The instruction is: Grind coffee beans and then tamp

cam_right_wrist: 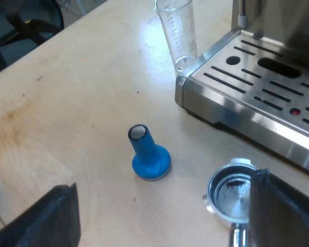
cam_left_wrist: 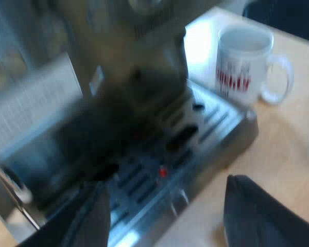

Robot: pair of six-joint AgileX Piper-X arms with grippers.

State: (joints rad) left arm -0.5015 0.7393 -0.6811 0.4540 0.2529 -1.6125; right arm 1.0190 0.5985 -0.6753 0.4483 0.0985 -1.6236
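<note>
Steel round-basket holder (cam_right_wrist: 229, 188) lies on wooden table (cam_right_wrist: 67, 103) just beside one finger of our right gripper (cam_right_wrist: 165, 182), handle running back toward wrist. Blue flared tamper (cam_right_wrist: 149, 154) stands upright nearby. We judge right arm nearer. Both grippers spread, empty; left gripper (cam_left_wrist: 166, 185) over silver espresso machine (cam_left_wrist: 216, 128).

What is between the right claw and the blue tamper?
Nothing visible does. The blue tamper stands upright on the table, with bare wood between it and the open right claw. The metal holder lies aside by one finger; the measuring glass stands farther off by the machine.
</note>
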